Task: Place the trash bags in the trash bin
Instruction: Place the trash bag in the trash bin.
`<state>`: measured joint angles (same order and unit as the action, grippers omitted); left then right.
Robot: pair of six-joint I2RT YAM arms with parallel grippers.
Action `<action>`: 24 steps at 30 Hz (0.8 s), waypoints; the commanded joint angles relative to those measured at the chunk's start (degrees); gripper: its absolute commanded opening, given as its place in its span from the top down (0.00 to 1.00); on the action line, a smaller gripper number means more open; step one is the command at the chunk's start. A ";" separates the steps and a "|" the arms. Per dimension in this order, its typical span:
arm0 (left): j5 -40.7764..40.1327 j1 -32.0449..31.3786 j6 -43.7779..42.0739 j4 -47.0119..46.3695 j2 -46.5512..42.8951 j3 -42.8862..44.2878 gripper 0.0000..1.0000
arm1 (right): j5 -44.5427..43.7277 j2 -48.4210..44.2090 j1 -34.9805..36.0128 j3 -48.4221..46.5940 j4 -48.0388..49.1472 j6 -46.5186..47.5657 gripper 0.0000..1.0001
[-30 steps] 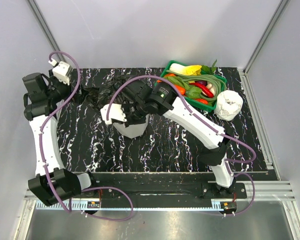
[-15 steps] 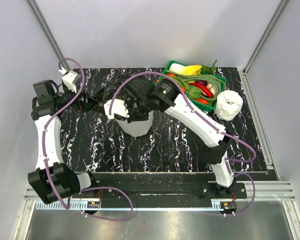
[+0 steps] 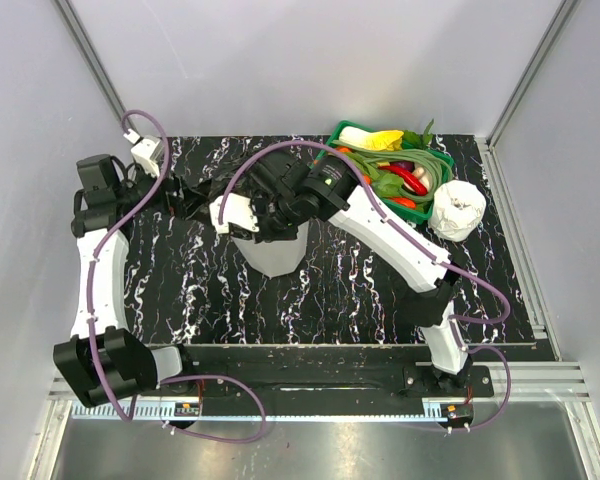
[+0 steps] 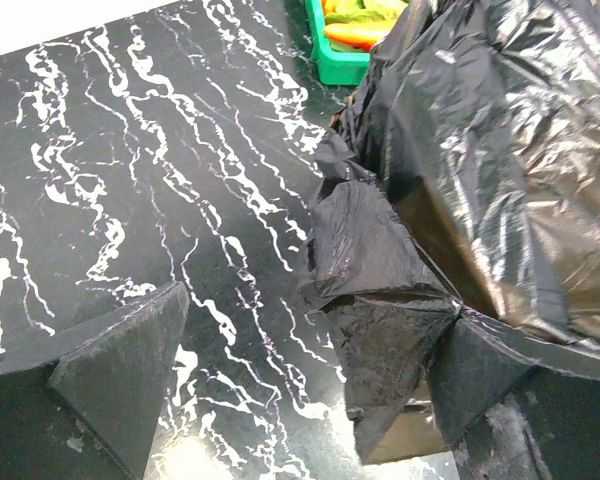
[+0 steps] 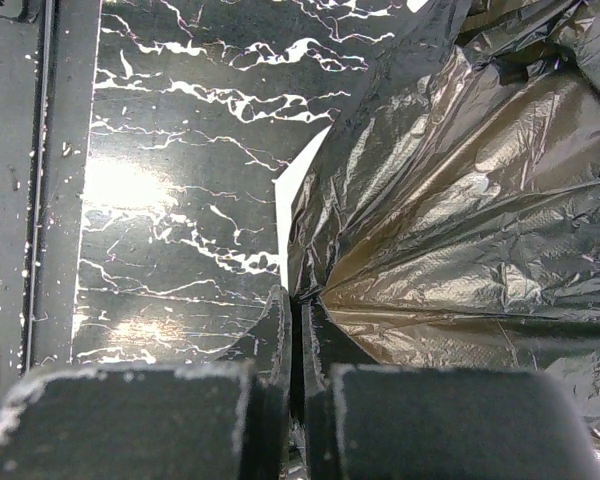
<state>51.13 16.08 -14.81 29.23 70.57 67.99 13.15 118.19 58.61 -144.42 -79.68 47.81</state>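
Item: bag [image 5: 460, 200], one crinkled black sheet, draped at the bin [image 3: 275, 258] mouth and stretching through the air toward the left gripper [image 4: 315, 310], whose fingers stand apart with film against one. The right gripper [image 5: 295, 325] is clamped on a fold above the bin. Status: likely early, most of the sheet not yet inside.

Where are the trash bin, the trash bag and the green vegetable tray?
trash bin [image 3: 275, 260], top view, its white lower wall.
trash bag [image 5: 460, 200], right wrist view, crinkled film mid-sheet.
green tray [image 4: 337, 68], left wrist view, its near corner wall.
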 commanded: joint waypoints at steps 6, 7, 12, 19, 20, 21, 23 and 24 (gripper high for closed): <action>-1.47 -2.19 7.86 -2.78 -2.98 5.48 0.01 | 0.48 -1.12 -0.87 -1.04 1.02 0.79 1.00; -2.00 -2.10 7.95 -2.34 -2.98 6.10 0.01 | 0.48 -1.12 -1.13 -0.95 0.93 0.88 1.00; -0.69 -1.75 7.25 2.40 -2.19 10.67 0.01 | 0.30 -1.03 -2.27 -1.74 0.58 1.06 1.00; -1.64 -1.49 0.32 10.13 -2.63 11.29 0.01 | 1.35 -1.03 -4.20 -3.24 0.31 0.70 1.00; -2.35 -1.49 -0.74 11.36 -2.63 11.29 0.01 | 1.44 -1.03 -4.29 -3.24 0.40 0.62 1.00; -3.05 -1.49 -2.31 12.59 -2.36 11.38 0.01 | 1.62 -1.03 -4.38 -3.24 0.49 0.53 1.00; -2.36 -1.57 -4.69 15.58 -1.75 11.38 0.01 | 1.88 -1.03 -4.47 -3.15 0.49 0.44 1.00; -1.83 -1.49 -6.10 17.07 -1.49 11.47 0.01 | 1.88 -0.95 -4.56 -3.06 0.49 0.44 1.00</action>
<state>49.19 14.33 -14.20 40.18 69.45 77.89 14.55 118.19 54.43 -144.42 -79.68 47.53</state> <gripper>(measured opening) 0.988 0.025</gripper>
